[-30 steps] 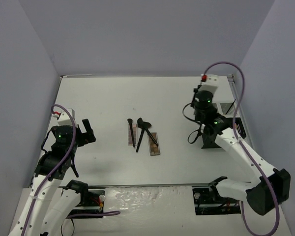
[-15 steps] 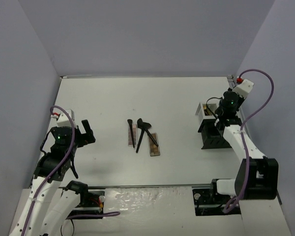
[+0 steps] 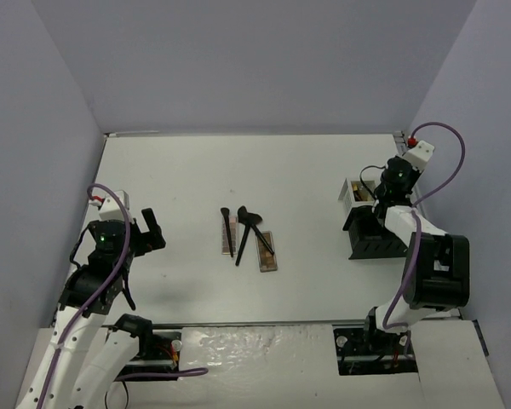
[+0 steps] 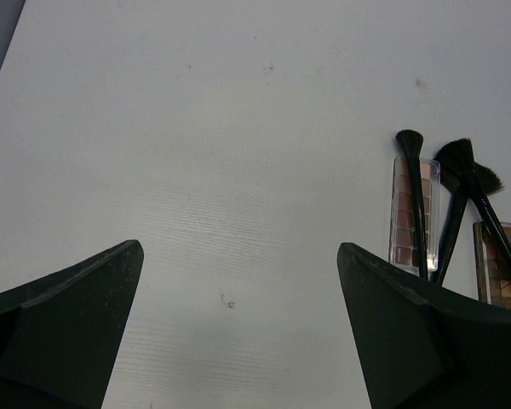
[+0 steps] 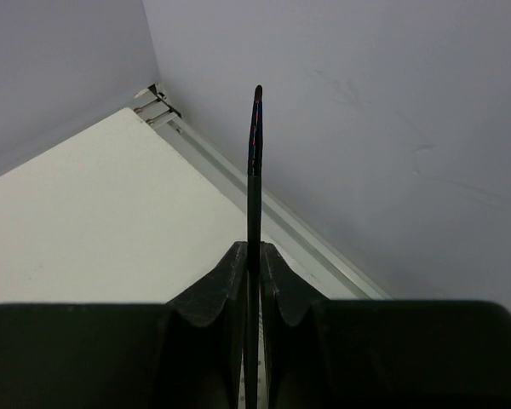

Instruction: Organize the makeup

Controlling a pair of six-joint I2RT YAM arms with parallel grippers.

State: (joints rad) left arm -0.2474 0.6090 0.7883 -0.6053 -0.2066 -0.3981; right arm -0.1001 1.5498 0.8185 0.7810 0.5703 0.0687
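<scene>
Three slim black brushes (image 3: 241, 230) lie crossed over two narrow brown and pink palettes (image 3: 266, 253) mid-table. They also show in the left wrist view, brushes (image 4: 454, 200) over palettes (image 4: 404, 213). My left gripper (image 3: 150, 230) is open and empty, well to their left, with its dark fingers (image 4: 64, 324) high over bare table. My right gripper (image 5: 253, 256) is shut on a thin black brush handle (image 5: 254, 162) that points toward the far right wall. In the top view it (image 3: 381, 189) is over the back of the organizer rack (image 3: 372, 237). No sponges are plain to see.
The black-and-white organizer stands near the table's right edge, close to the right wall. A metal rail (image 5: 238, 183) runs along that edge. Grey walls close in the left, back and right sides. My right arm is folded up beside the organizer.
My right arm has swung from left of the organizer to its right side and folded back, with the gripper now turned toward the right wall. The left arm and the central items have not moved.
</scene>
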